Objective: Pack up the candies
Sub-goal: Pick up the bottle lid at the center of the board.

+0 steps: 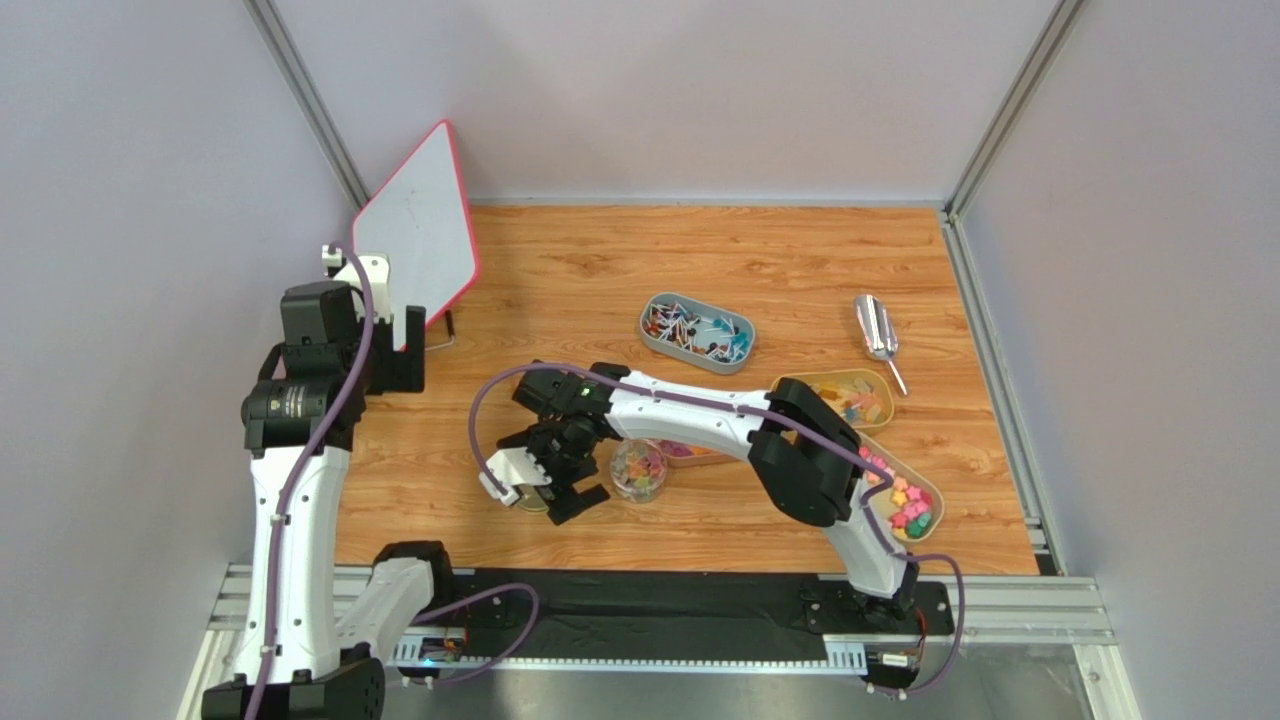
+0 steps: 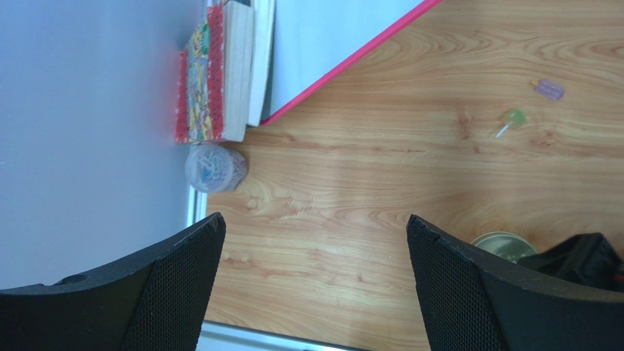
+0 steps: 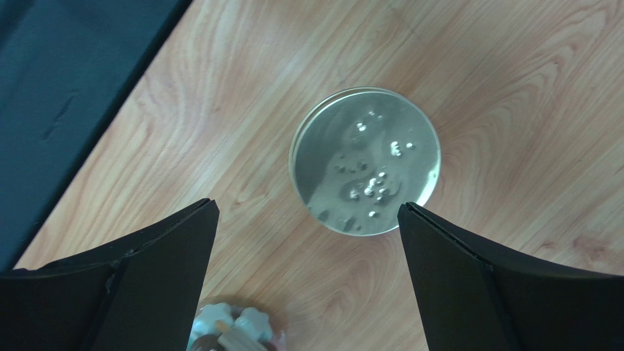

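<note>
The candies lie sorted in trays: mixed-colour ones on white sticks in a grey tray (image 1: pixel 696 330), golden ones in a tan tray (image 1: pixel 851 398), bright chunky ones in a tan tray (image 1: pixel 905 504). A small clear jar (image 1: pixel 639 470) holds mixed bright candies (image 3: pixel 233 327). My right gripper (image 1: pixel 549 483) (image 3: pixel 307 210) hangs open over the table, just left of the jar. The round metal lid (image 3: pixel 366 161) lies flat just beyond its fingertips. My left gripper (image 1: pixel 394 333) (image 2: pixel 315 219) is open and holds nothing, off at the left beside the whiteboard.
A red-edged whiteboard (image 1: pixel 421 225) leans at the back left, with books (image 2: pixel 220 73) and a clear tub of clips (image 2: pixel 214 167) behind it. A metal scoop (image 1: pixel 876 330) lies at the back right. Another tray (image 1: pixel 688 449) sits partly under the right arm. A purple sweet (image 2: pixel 549 89) and a green lollipop (image 2: pixel 513 119) lie loose.
</note>
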Robot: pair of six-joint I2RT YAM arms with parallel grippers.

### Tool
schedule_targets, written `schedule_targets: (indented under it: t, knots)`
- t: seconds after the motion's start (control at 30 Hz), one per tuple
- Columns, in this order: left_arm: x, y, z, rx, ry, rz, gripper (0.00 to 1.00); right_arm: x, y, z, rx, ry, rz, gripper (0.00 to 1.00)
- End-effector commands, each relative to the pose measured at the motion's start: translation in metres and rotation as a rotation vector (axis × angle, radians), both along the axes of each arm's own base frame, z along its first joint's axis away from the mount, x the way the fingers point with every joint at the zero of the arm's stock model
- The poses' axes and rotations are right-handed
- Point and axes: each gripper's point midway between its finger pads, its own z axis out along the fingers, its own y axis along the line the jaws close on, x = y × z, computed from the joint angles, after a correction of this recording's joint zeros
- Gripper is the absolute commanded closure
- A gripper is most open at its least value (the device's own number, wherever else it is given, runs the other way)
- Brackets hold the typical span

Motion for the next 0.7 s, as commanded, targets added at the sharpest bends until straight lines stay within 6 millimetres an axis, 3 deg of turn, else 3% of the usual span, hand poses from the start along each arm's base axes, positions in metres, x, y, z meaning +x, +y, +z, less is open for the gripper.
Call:
schedule_targets:
  t: [0.0, 0.13, 0.3, 0.67]
  knots:
    - [0.009, -0.003, 0.031, -0.053, -0.139, 0.009, 0.01, 0.022, 0.041, 0.015, 0.127, -0.07, -0.01, 0.0]
    - [0.005, -0.005, 0.024, -0.072, -0.121, 0.005, 0.01, 0.03, 0.056, 0.011, 0.135, -0.08, -0.035, 0.0]
    - [0.004, -0.008, 0.018, -0.083, -0.103, -0.004, 0.01, 0.037, 0.06, -0.003, 0.109, -0.086, -0.05, 0.0]
    - [0.006, -0.009, 0.018, -0.087, -0.106, -0.011, 0.0, 0.013, 0.026, -0.019, -0.034, -0.007, 0.029, 0.0]
